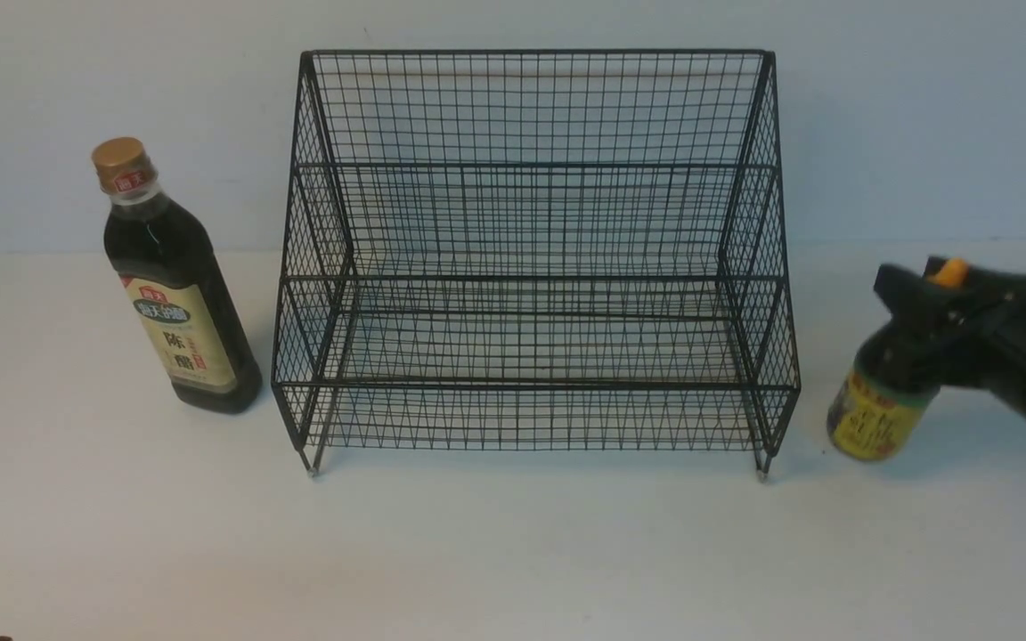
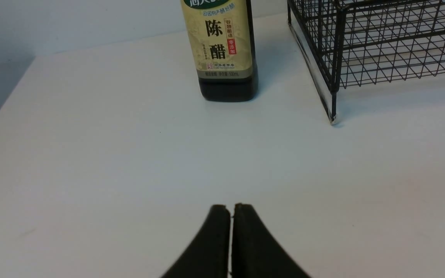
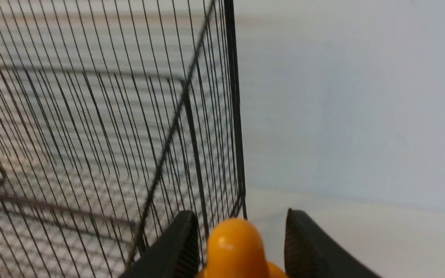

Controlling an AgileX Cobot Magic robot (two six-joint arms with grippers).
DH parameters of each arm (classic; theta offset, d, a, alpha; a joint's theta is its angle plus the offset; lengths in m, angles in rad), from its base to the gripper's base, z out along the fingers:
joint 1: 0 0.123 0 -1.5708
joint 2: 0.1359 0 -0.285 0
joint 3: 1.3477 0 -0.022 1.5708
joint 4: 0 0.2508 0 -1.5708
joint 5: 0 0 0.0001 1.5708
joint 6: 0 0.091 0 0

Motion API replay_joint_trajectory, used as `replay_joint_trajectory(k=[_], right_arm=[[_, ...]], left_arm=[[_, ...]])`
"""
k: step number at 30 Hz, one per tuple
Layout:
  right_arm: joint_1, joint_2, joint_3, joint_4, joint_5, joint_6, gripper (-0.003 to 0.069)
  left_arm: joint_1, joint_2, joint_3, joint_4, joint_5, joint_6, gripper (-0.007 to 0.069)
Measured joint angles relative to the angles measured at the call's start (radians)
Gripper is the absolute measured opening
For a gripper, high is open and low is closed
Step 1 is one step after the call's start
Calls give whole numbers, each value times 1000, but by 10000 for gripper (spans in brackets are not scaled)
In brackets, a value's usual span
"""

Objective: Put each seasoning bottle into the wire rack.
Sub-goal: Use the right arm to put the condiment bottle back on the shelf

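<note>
Front view: short bottle [image 1: 878, 411], yellow label and orange cap, is held by the right gripper just off the right end of the wire rack [image 1: 535, 52], outside it and leaning a little; its base is off the table [image 1: 513, 552]. Tall bottle [image 1: 176, 294], gold-brown cap, upright on the table just beside the rack's left end, untouched. Neither tier of the rack holds a bottle.

Right wrist view: right gripper [image 3: 238, 216] straddles the orange cap, fingers closed on it, holding the bottle.

Left wrist view: left gripper [image 2: 231, 208] pressed together, empty, low over the table, well short of the tall bottle.

Judgement: nothing placed yet; first pickup looks under way, and you have both bottles left to rack
</note>
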Motion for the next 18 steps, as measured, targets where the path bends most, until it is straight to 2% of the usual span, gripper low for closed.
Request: replay_joint_trajectory(k=[3, 7, 11, 13, 14, 15, 17, 18], right_arm=[[1, -97, -65, -37, 73, 47, 275], [1, -202, -196, -200, 183, 220, 275], [1, -229, -312, -440, 201, 487, 275], [12, -229, -362, -619, 190, 674, 275], [15, -229, -365, -636, 187, 689, 275], [32, -226, -388, -750, 176, 789, 275], [67, -205, -420, -911, 149, 906, 275], [81, -198, -427, -941, 140, 923, 275]], left_arm=[[0, 0, 0, 0, 0, 0, -5], [0, 0, 0, 0, 0, 0, -5], [0, 0, 0, 0, 0, 0, -5], [0, 0, 0, 0, 0, 0, -5], [0, 0, 0, 0, 0, 0, -5], [0, 0, 0, 0, 0, 0, -5], [0, 0, 0, 0, 0, 0, -5], [0, 0, 0, 0, 0, 0, -5]])
